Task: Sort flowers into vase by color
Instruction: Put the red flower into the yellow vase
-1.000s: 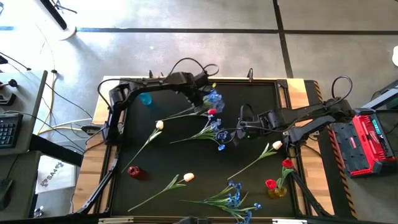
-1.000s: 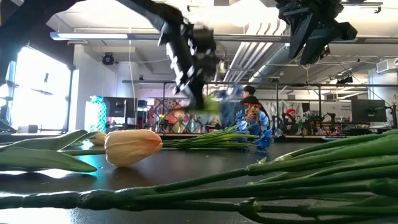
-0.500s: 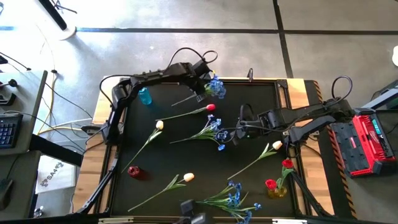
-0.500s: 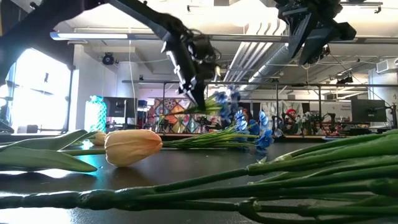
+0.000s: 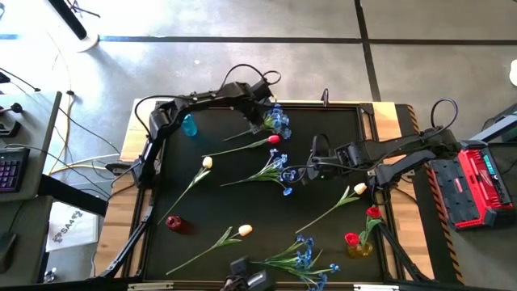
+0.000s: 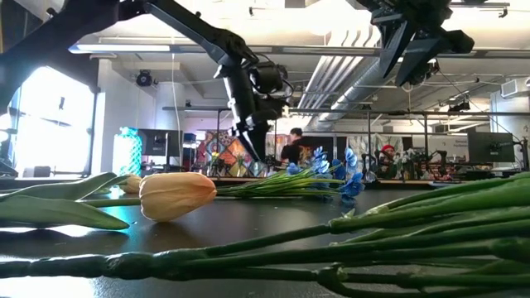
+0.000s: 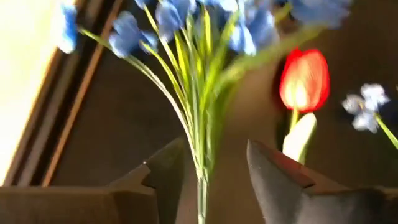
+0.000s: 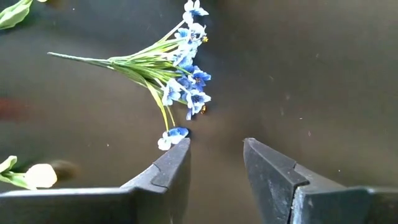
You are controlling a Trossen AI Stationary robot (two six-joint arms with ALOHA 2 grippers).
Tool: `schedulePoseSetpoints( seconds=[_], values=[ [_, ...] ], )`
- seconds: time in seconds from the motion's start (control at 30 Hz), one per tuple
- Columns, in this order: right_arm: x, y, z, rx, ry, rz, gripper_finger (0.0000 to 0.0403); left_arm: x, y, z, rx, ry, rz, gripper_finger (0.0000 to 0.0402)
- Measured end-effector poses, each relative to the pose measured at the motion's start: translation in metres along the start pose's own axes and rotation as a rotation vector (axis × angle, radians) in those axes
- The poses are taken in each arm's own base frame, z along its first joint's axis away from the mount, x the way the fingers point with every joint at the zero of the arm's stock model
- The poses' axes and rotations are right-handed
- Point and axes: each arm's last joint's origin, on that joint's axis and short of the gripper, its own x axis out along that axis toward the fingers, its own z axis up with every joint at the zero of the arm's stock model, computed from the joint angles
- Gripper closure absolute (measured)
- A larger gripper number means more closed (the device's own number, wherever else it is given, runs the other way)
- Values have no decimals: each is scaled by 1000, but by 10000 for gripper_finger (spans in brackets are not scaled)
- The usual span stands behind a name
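My left gripper [image 5: 264, 121] [image 7: 214, 152] is open near the table's far edge. Its fingers stand on either side of the stem [image 7: 200, 186] of a blue spray [image 5: 279, 120], whose blossoms fan out beyond the fingertips. Whether the spray lies on the table I cannot tell. A red tulip [image 5: 274, 139] [image 7: 303, 78] lies just nearer. My right gripper [image 5: 309, 168] [image 8: 216, 146] hangs open and empty above the table's middle, beside a second blue spray [image 5: 279, 170] [image 8: 177, 62] lying flat. A blue vase [image 5: 188, 125] stands at the far left. My left gripper stands open around the blue spray's stem [image 7: 200, 186], where the thin stalks join. The fingers point along the spray toward its blossoms. There is a wide gap on each side of the stem, and I cannot tell whether a finger touches it.
Cream tulips lie at the left [image 5: 207, 162], near middle [image 5: 245, 230] and right [image 5: 358, 188]. A third blue spray [image 5: 307, 259] lies at the near edge. A yellow vase [image 5: 359, 248] holding red tulips stands near right, and a red vase [image 5: 174, 222] near left.
My left gripper has taken the blue spray from beside the red tulip up and toward the table's far edge, then come down a little. The spray's blossoms now sit lower than half a second ago. The red tulip has stayed on the table.
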Motion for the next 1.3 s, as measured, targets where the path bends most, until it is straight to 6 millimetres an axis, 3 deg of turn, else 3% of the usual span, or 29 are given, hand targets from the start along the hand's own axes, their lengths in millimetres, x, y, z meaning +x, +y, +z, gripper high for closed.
schedulePoseSetpoints(
  seconds=[0.1, 0.43, 0.77, 0.9, 1.13, 1.3],
  values=[
    [0, 0, 0, 0, -2, -1, 266, 0, -7, -9, 20, 89, -68, 234],
    [0, 0, 0, 6, -13, -4, 266, 29, -41, -36, 112, 223, -118, 259],
    [0, 0, 0, 6, -16, -5, 266, 45, -46, -48, 98, 223, -98, 273],
    [0, 0, 0, 5, -16, -5, 266, 48, -46, -51, 97, 232, -56, 300],
    [0, 0, 0, 6, -16, -4, 266, 48, -44, -50, 73, 225, -43, 391],
    [-1, 0, 0, 26, -3, 5, 266, 41, -44, -47, 66, 266, -48, 391]
  ],
)
